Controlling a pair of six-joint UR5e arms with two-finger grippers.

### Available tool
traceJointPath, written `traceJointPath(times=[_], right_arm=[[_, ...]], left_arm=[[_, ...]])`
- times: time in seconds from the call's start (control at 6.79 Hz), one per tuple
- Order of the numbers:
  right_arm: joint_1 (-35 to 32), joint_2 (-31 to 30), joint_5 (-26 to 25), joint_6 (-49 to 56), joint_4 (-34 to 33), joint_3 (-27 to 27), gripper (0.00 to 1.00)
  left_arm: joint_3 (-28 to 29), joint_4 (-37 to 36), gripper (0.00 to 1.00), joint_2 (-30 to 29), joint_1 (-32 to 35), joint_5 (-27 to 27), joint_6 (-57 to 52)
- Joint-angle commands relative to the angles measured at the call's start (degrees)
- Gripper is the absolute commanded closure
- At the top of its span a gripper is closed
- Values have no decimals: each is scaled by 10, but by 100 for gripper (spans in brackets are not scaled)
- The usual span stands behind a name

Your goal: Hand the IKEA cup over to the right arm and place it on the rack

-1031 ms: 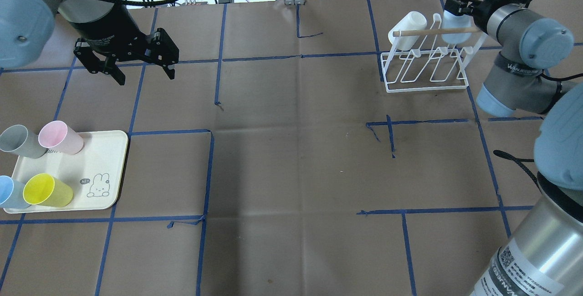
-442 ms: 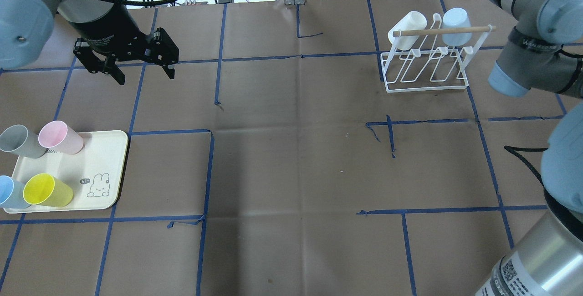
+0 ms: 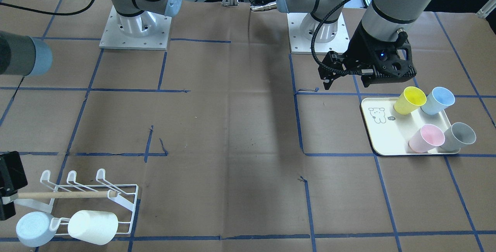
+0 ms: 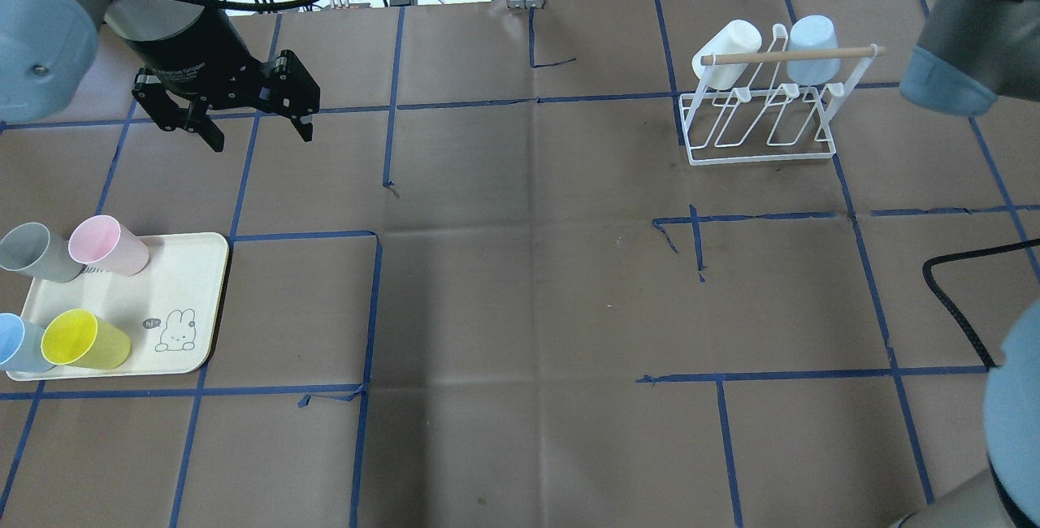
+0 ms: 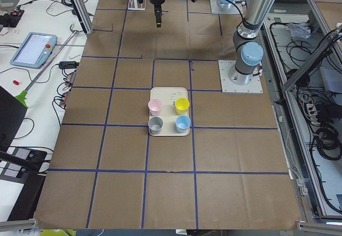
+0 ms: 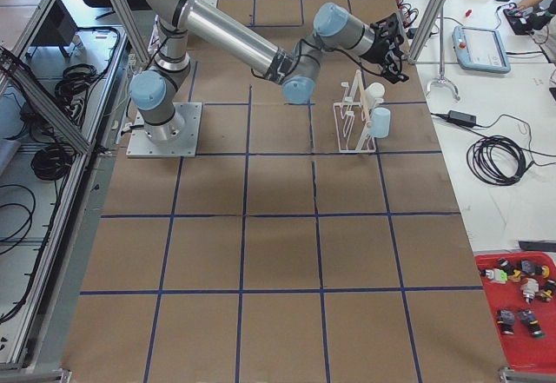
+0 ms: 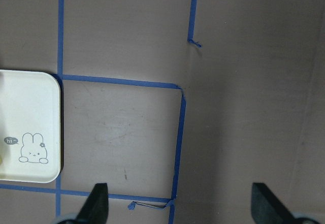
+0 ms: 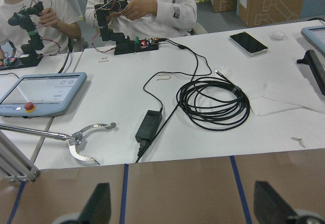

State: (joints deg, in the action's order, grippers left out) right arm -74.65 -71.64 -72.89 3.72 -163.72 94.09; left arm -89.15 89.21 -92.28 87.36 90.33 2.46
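Fingers (image 7: 97, 203) on the left gripper (image 4: 260, 134) are spread, holding nothing; right gripper's (image 8: 184, 203) spread too, way over by the rack (image 4: 760, 158). Tray (image 4: 162, 268) sits below and robot-left of the left one, cups (image 4: 110, 245) upright on it, mouths up.

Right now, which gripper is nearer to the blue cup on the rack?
Right. The right gripper is close by the blue cup on the rack, open; the left gripper hovers far across the table, near the tray.

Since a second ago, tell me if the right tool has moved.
Yes. The right tool has backed off the rack, out past the overhead view's top-right corner; the blue cup stays hung.
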Motion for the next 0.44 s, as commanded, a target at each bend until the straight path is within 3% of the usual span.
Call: traceJointPath(times=[0.0, 0.29], right_arm=[[-71, -55, -104, 2, 170, -5, 0], [-125, -131, -143, -5, 376, -7, 0]], left_arm=[[0, 0, 1, 0, 0, -1, 0], [0, 0, 1, 0, 1, -1, -10]])
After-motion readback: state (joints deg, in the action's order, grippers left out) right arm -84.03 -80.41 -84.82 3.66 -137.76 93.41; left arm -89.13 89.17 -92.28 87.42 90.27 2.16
